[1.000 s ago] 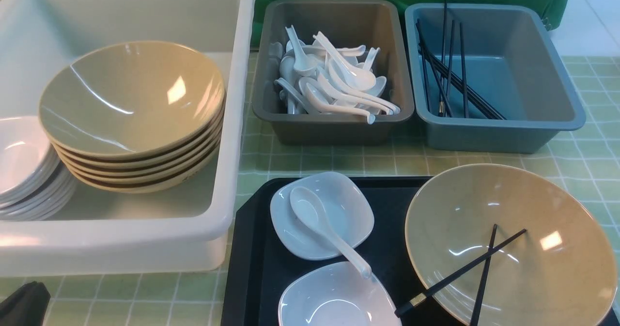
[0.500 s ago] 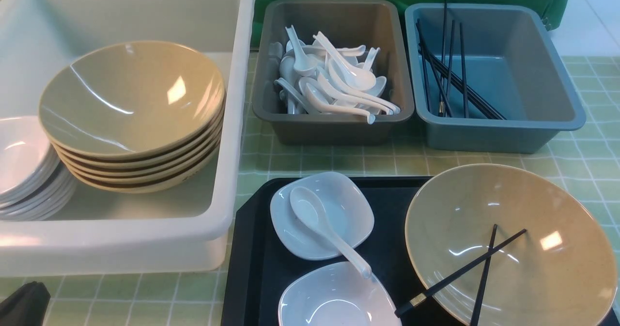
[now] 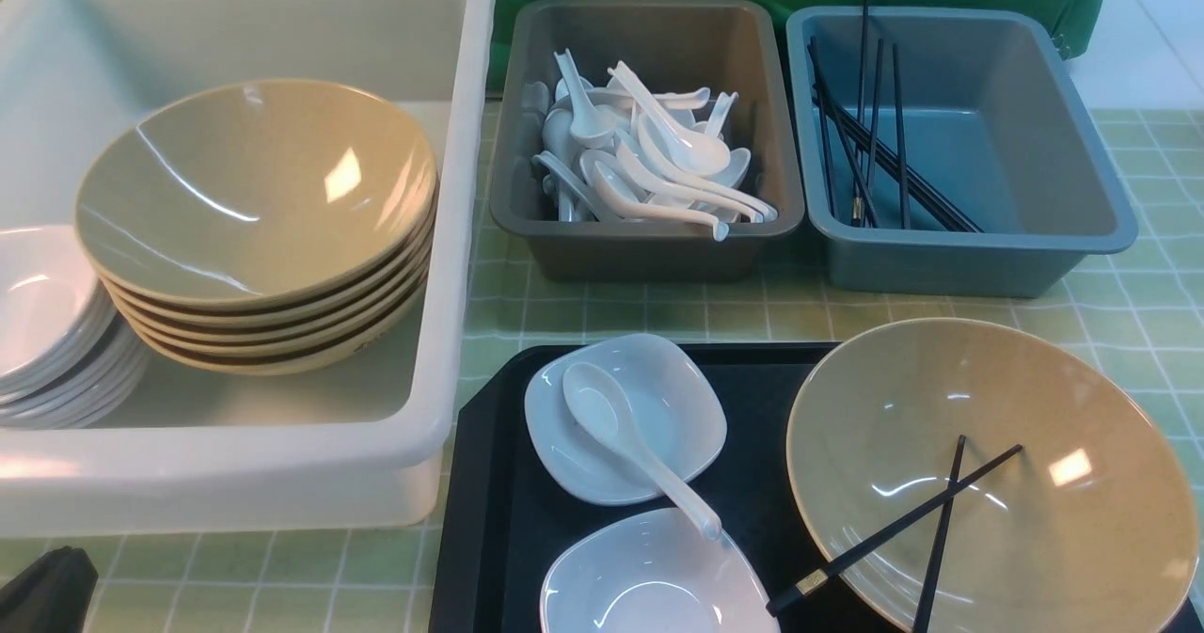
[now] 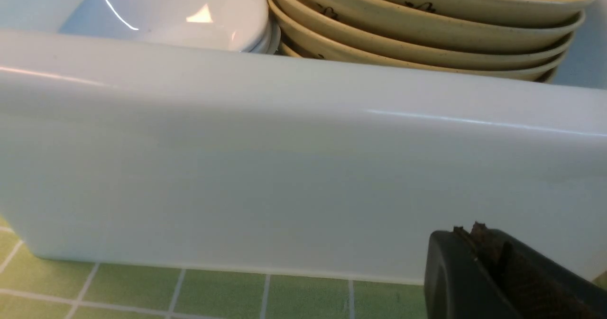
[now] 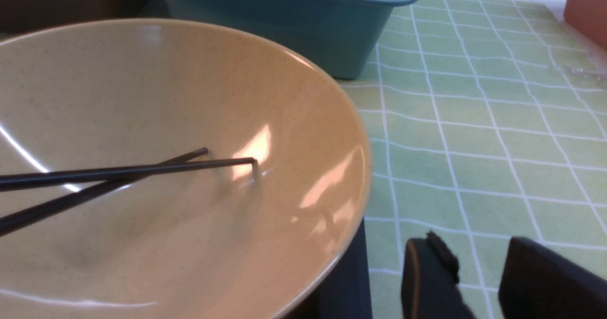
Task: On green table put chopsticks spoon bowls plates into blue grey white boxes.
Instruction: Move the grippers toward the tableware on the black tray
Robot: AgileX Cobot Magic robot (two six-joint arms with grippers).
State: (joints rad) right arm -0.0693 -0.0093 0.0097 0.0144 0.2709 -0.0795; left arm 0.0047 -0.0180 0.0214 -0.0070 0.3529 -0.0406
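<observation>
Evidently my right claw [image 5: 479, 257] hung spread, empty, beside the glossy tan bowl [image 5: 142, 82], ready for its thin black chopsticks [image 5: 142, 169]; my left claw [image 4: 479, 236] rested pressed together.

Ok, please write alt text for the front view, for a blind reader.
A black tray on a green table holds two white plates, one with a spoon in it, and a tan bowl with two crossed chopsticks. Behind stand a white tub of stacked bowls and plates, a grey box of spoons and a blue box of chopsticks.
</observation>
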